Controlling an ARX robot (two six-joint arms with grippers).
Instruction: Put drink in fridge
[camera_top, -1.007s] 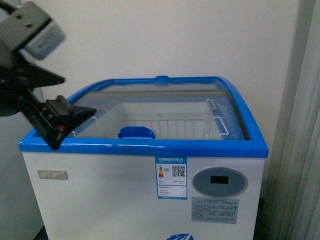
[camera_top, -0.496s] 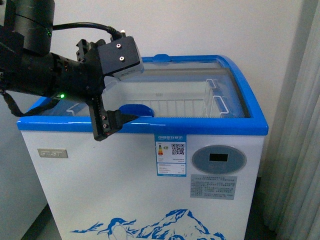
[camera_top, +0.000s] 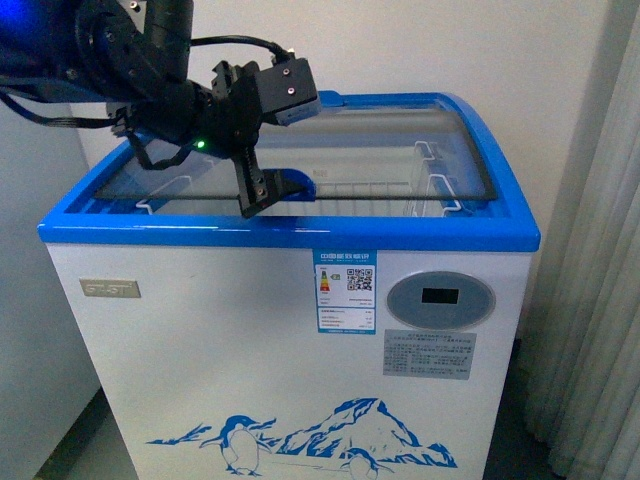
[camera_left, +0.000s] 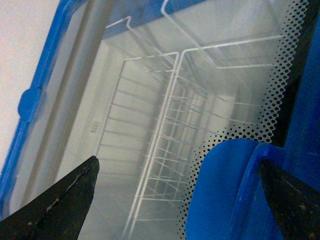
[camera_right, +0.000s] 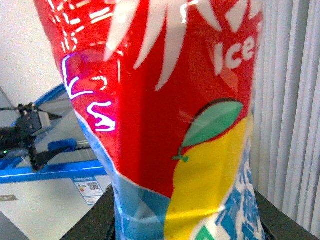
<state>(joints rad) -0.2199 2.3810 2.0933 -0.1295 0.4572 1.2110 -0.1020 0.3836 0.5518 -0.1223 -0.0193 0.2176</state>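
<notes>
Over 1 fridge (camera_top: 290, 237) lid handle (camera_left: 225, 190) | 1 left end effector (camera_left: 177, 162) spread | 1 right end effector (camera_right: 190, 222) pinching 1 drink (camera_right: 175, 100)

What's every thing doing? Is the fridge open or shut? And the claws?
glass lid: looks slid shut.
left gripper: open, lid handle between its fingers.
right gripper: shut on the drink.
drink: held, not yet in the fridge.
</notes>
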